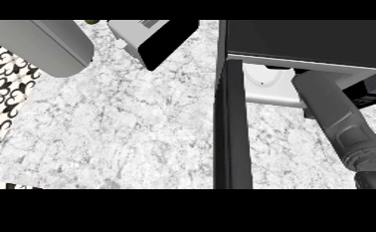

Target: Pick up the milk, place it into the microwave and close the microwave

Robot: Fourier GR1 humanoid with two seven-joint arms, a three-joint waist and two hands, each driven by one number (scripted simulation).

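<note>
The black microwave [294, 37] stands at the upper right, its door [234, 126] swung open towards me as a dark band. Inside lies the white turntable [266, 79] on a grey floor. My right forearm [330, 111] lies across the opening, its rounded end over the cavity. Of the right hand [365, 180] only a black bit shows at the lower right edge. No milk carton is plainly visible. A white and grey box [143, 37] with a black side and a small white knob sits at the top; I cannot tell whether it is the milk.
A thick grey object [44, 47] fills the upper left. The marble counter [125, 126] spreads left of the door. A patterned black and white strip [11, 86] runs along the left edge. Something small and green [92, 22] peeks in at the top.
</note>
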